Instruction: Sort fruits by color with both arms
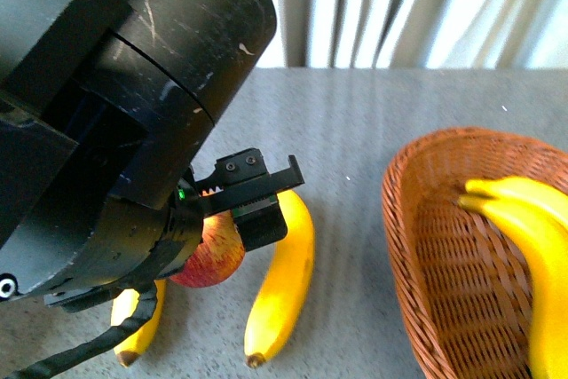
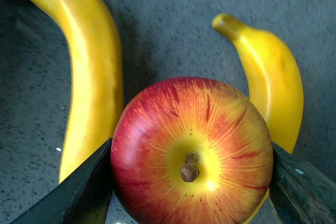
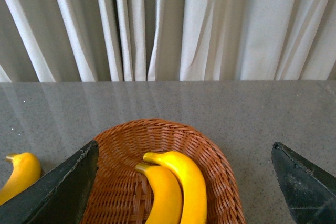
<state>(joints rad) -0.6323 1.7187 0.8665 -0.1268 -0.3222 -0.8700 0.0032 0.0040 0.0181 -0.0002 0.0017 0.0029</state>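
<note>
At the far left of the front view, the bulky left arm (image 1: 115, 130) reaches down over the grey table (image 1: 373, 122). A short banana (image 1: 138, 330) lies partly hidden beneath it. Just to its right sits the apple (image 2: 191, 145), stem up, red with a yellow crown. The left gripper (image 2: 191, 182) straddles it. In the left wrist view the 2 jaws press against opposite sides of the apple at its widest girth, so it looks gripped. Whether it has left the table I cannot tell.

The apple looks firm, round and glossy. It is probably light, but it could slip or roll if pinched off-centre. The widest band, where the jaws sit now, seems the right place to hold it.

Right of the apple lies a long banana (image 1: 284, 281), touching or nearly touching it. A careless lift could nudge it.

Further right, well apart, a woven basket (image 1: 417, 246) holds 2 bananas (image 1: 541, 246) side by side. The right gripper (image 3: 184, 182) hangs above this basket facing the curtain (image 3: 210, 24), jaws spread wide and holding nothing. The bananas on the table are smooth, curved and stiff enough to be taken across the middle of their length.
</note>
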